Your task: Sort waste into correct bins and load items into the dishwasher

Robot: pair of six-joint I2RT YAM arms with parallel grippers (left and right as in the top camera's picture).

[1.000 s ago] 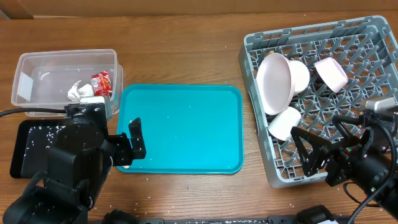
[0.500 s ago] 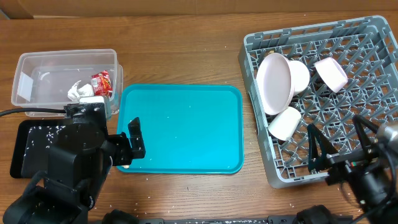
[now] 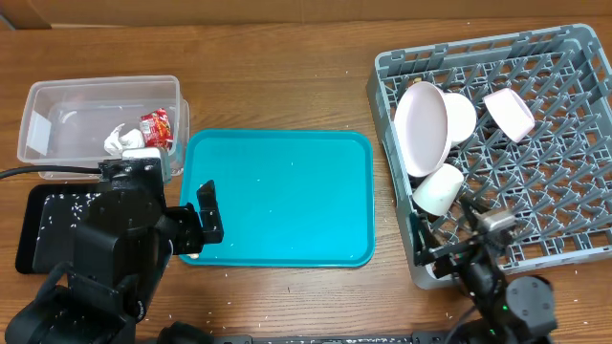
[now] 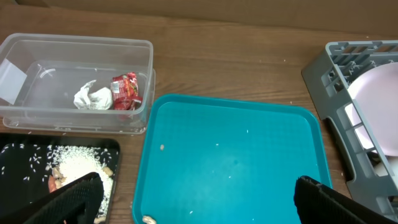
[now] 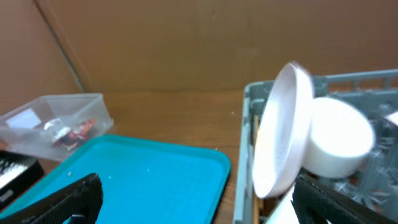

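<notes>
Nearing the end: wrapper (image 4: pixel 126 91) and tissue (image 4: pixel 92 98) in tub (image 4: pixel 74 42), rice (image 4: pixel 78 168) in black tray (image 4: pixel 15 186), plate (image 3: pixel 423 124) and bowls (image 3: pixel 438 189) standing in rack (image 3: pixel 574 57). Left gripper (image 4: pixel 199 199) and right gripper (image 5: pixel 199 205) both spread, empty. Next, probably: low, fine pinch on the scrap (image 4: pixel 148 219) lying at teal tray's (image 4: pixel 249 174) near edge.

A brown wooden desk (image 3: pixel 287 86), its grain running side to side with darker streaks, spreads beneath and ahead of the left fingers (image 4: pixel 74 198). It is evenly lit and the shadows on it are soft. Past the desk's far edge, straight ahead of the right fingers (image 5: pixel 68 198), stands a plain matt wall of brown cardboard (image 5: pixel 186 43). A slanting crease climbs it above the left-hand one of those fingers.
</notes>
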